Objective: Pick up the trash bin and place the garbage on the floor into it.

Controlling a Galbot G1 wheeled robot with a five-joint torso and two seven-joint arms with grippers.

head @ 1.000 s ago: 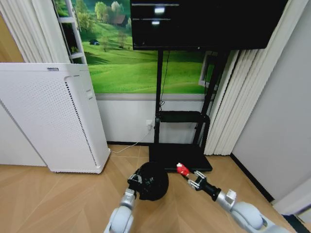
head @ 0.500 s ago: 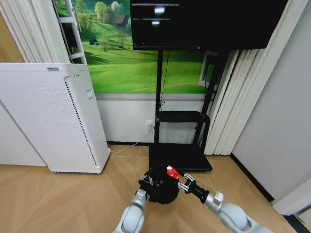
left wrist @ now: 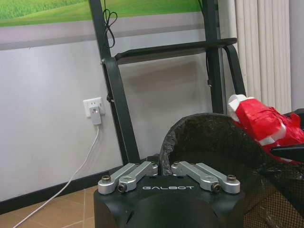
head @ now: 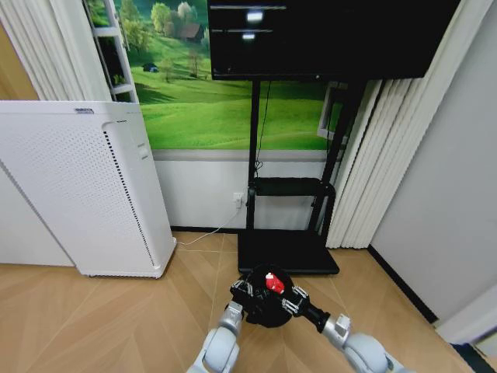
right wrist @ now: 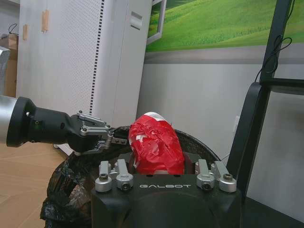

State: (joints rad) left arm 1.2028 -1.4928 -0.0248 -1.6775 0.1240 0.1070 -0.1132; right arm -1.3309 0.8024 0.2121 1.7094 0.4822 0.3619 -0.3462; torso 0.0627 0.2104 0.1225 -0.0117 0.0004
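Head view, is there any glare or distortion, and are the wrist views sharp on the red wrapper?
Head view: ceiling lights glare on the dark screen, and straight edges bow outward. Right wrist view: the red wrapper in the right gripper is sharp. Left wrist view: wrapper and trash bin rim clear.

bright, even indoor light | soft shadows | edges perhaps slightly warped

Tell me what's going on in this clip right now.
The robot holds the trash bin up off the floor, its left pincer clamped on the rim. The right pincer is letting go of a crumpled red-and-white wrapper just above the bin's open mouth. All this happens in front of a black TV stand, with a white appliance on the robot's left.
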